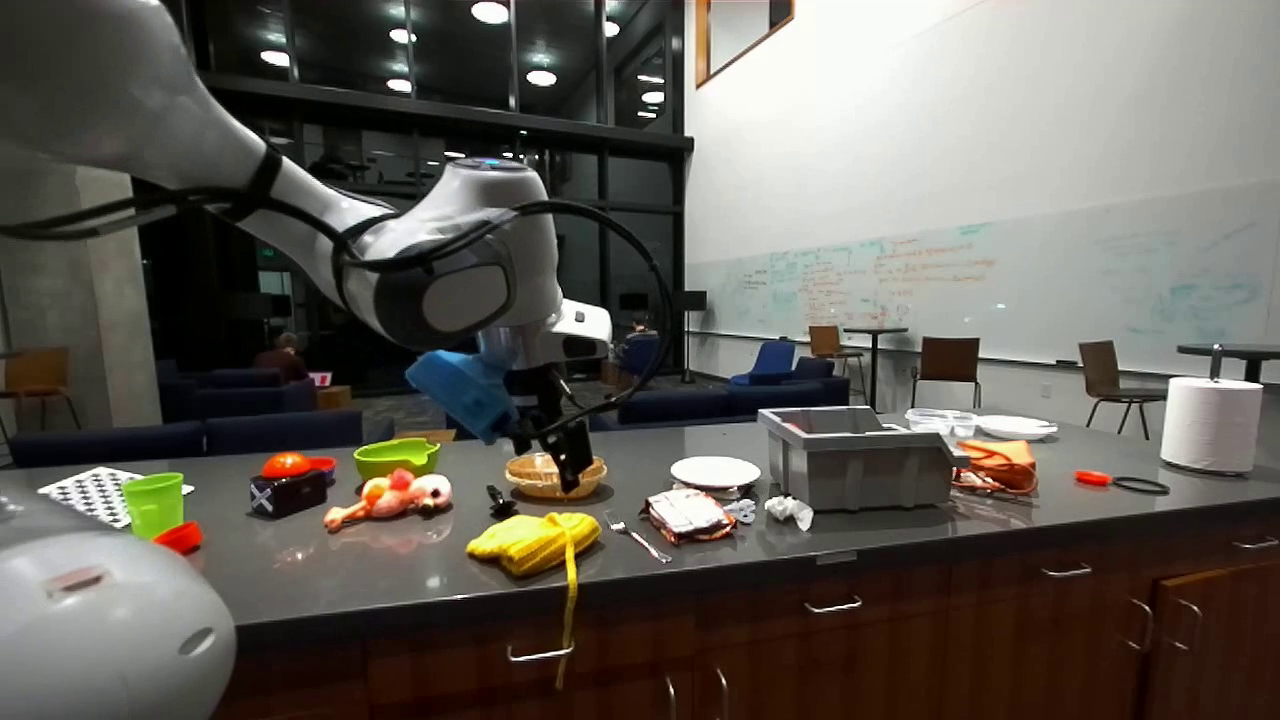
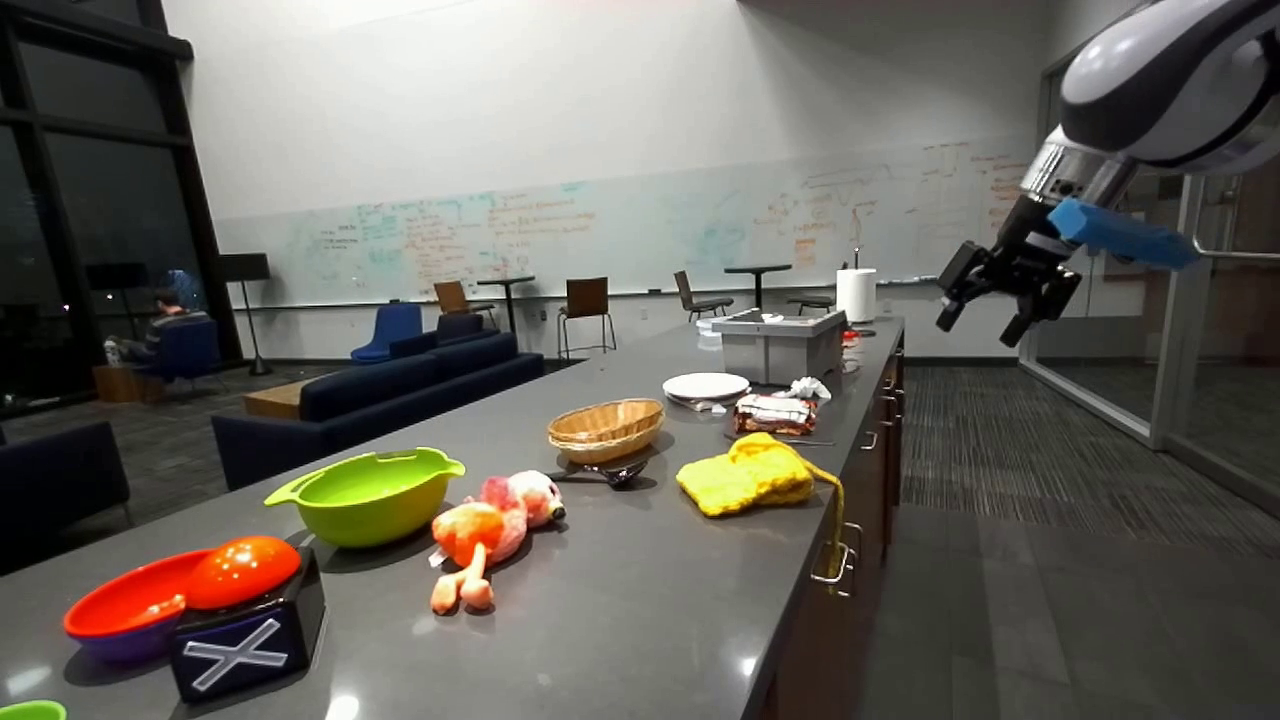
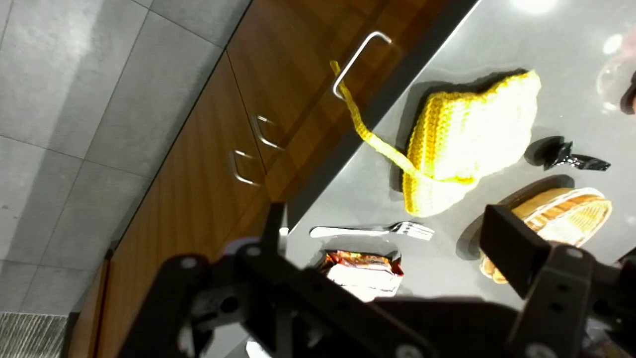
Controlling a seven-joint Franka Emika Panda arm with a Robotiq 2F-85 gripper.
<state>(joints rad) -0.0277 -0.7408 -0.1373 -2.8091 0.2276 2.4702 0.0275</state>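
Counter [image 1: 350, 570], left end: black-and-white patterned mat [image 1: 85, 495]; lime-green cup [image 1: 155, 505], upright; small red scoop or cup [image 1: 180, 538] beside it.
X-marked box [image 2: 245, 655]: black, pale X on the side, orange-red dome on top; red-and-purple bowl [image 2: 125, 610] just beside.
Plush flamingo [image 2: 505, 525]: pink, lying in front of a lime-green mixing bowl [image 2: 380, 515].
Wicker basket [image 2: 615, 443]: oval, set back from the edge; black plastic utensil [image 2: 622, 475] close by.
Yellow knitted piece [image 3: 469, 144]: on the counter near its front edge, between flamingo and fork. Ribbed, folded into a lumpy pad; top glares near white in the wrist view. Long cord [image 3: 385, 148] drops over the edge, crossing a drawer handle [image 3: 354, 62]; cannot tell if threaded through.
Gripper [image 2: 978, 330]: holding nothing, fingers spread wide, in the air out past the front edge.
Fork [image 3: 372, 232]: silver, prongs toward the back, just beside the knitted piece.
Snack packet [image 1: 688, 515]: red-brown and white; white plate [image 1: 715, 472] behind.
Gray bin [image 1: 865, 475]: high-walled, bulky; crumpled tissue [image 1: 791, 512] near its corner.
Right end: orange bag or cloth [image 1: 1003, 465]; paper towel roll [image 1: 1211, 425], standing.
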